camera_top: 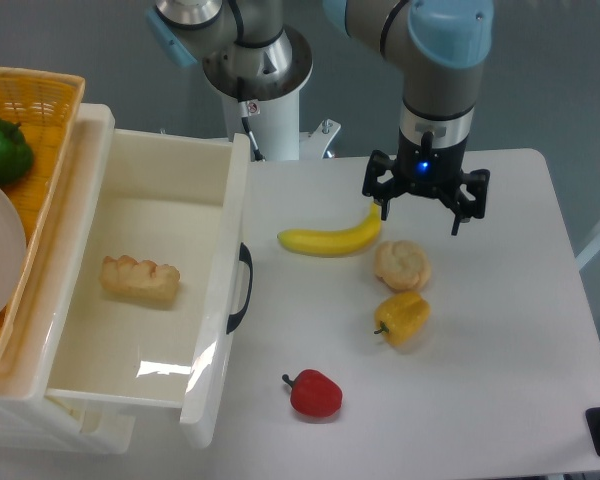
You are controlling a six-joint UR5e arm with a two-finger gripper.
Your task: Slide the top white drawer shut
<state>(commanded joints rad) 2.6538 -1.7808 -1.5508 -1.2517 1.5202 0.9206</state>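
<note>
The top white drawer (140,230) stands pulled out to the right, a deep cream-white tray with a curved black handle (241,289) on its front panel. A piece of bread (139,279) lies inside it. My gripper (419,213) hangs open and empty over the table, well right of the drawer, above the banana's tip and a round bun. The lower drawer is mostly hidden under the top one.
A banana (330,238), a round bun (401,264), a yellow pepper (404,316) and a red pepper (315,393) lie on the white table (500,380). An orange woven basket (30,110) with a green pepper (2,148) sits on the cabinet at left.
</note>
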